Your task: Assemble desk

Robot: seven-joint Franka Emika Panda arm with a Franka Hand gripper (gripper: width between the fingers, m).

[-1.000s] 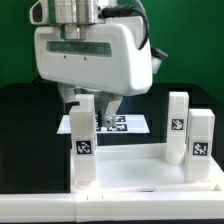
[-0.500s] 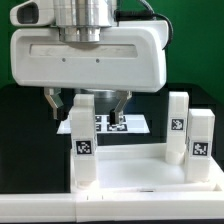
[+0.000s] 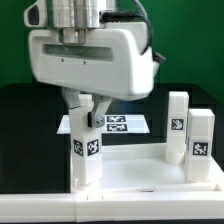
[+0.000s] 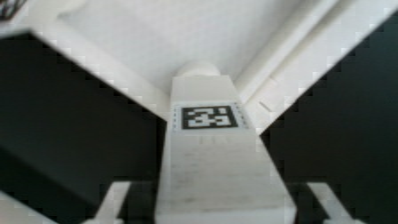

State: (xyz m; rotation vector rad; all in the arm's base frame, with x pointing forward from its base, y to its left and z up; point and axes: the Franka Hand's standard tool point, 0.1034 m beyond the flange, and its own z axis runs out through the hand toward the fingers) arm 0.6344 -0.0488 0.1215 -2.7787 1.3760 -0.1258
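Note:
The white desk tabletop (image 3: 140, 176) lies flat at the front. Three tagged white legs stand on it. One leg (image 3: 86, 150) is at the exterior view's left, turned corner-on so that two tagged faces show. Two more legs (image 3: 178, 124) (image 3: 201, 144) stand at the exterior view's right. My gripper (image 3: 88, 106) is straight above the left leg, with its fingers close on either side of the leg's top. In the wrist view the leg (image 4: 214, 130) runs down to the tabletop (image 4: 160, 40) between my fingers (image 4: 118, 203).
The marker board (image 3: 122, 123) lies on the black table behind the tabletop. The arm's white body (image 3: 90, 60) fills the upper part of the exterior view and hides what is behind it.
My fingers, spread wide half a second ago, have closed in on the left leg. The wrist has turned, and the leg has turned from face-on to corner-on.

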